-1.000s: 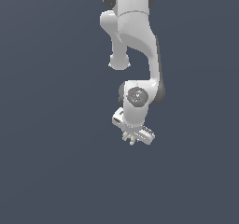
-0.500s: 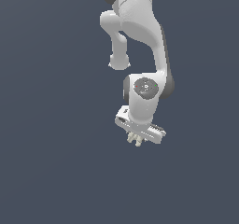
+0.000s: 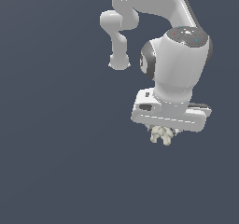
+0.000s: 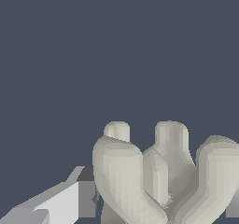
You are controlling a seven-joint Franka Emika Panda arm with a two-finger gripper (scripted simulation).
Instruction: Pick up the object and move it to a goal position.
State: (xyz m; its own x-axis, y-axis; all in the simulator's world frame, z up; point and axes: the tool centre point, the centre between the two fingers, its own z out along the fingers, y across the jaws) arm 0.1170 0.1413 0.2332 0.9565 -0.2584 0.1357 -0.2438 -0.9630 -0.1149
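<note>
1. Exterior view: white Panda arm (image 3: 177, 41) reaches down; gripper (image 3: 162, 133) carries the cream pronged object (image 3: 161, 135) beneath its body.
2. Wrist view: jaws clamped on the object (image 4: 158, 176); one grey-white finger (image 4: 70, 199) touches its side.

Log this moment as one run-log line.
phase: carry | gripper: shut on object | object: pale pronged lump held under the gripper | goal: not visible
</note>
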